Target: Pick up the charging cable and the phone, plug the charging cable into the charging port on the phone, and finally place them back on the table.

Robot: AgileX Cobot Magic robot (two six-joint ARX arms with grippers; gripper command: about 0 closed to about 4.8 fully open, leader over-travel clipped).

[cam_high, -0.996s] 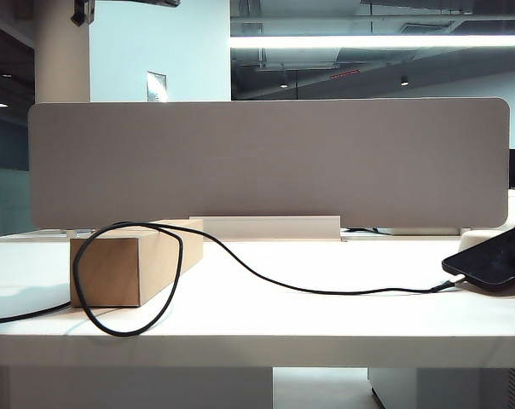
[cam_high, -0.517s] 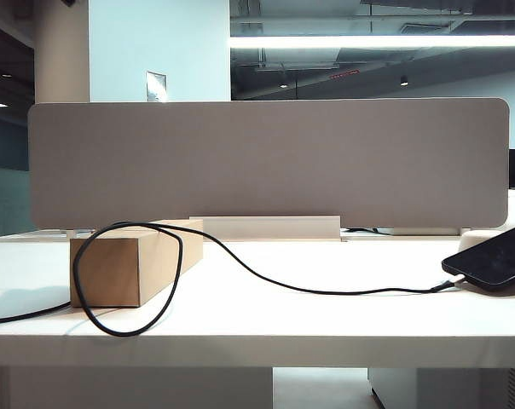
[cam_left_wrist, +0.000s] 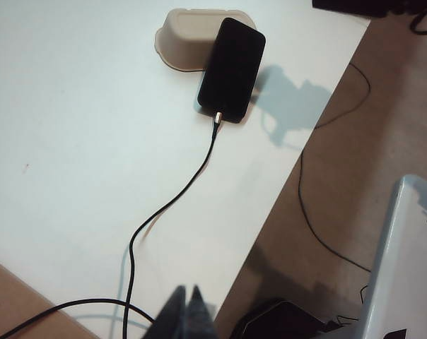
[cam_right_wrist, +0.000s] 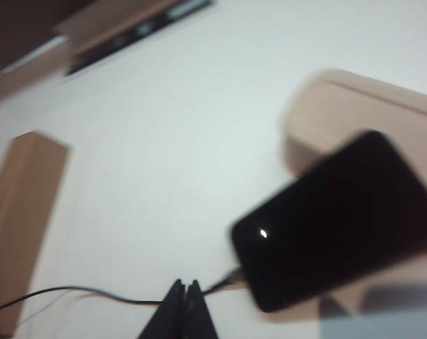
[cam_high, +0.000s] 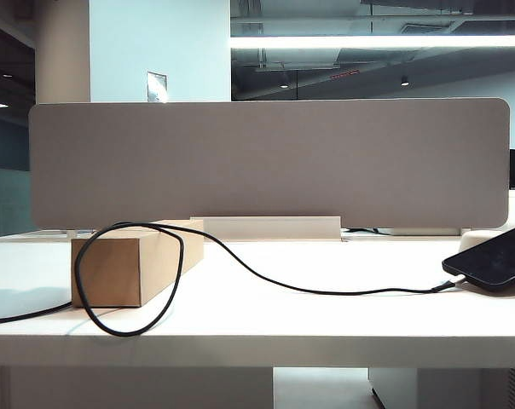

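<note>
Phone (cam_high: 494,257) and charging cable (cam_high: 240,266) are on the table (cam_high: 266,319) in the exterior view; neither gripper shows here. The phone leans at the right edge, its lower end down by the table and its upper end raised on something pale behind it. The cable's plug meets that lower end, and the cord runs left across the table, loops around a cardboard box (cam_high: 125,264) and leaves the frame at the left.

In the left wrist view, the left gripper (cam_left_wrist: 187,316) hangs above the table with its jaws pressed together and nothing between them. The cable (cam_left_wrist: 174,205) passes just beside its tips and stretches away to the phone (cam_left_wrist: 232,69), which rests partly on an off-white tray (cam_left_wrist: 179,42). The plug sits in the charging port (cam_left_wrist: 218,116) at the near short end, so the phone's long axis points roughly away from this gripper.

In the right wrist view, which is blurred, the right gripper (cam_right_wrist: 183,305) is also pressed together and empty. The phone (cam_right_wrist: 341,219) lies just beyond it, plugged end nearest, with the cable (cam_right_wrist: 79,291) crossing close under the tips.

Judging from this, the right gripper is far nearer the phone, the left nearer the cord; both things already lie joined on the table, so the task looks essentially finished.
</note>
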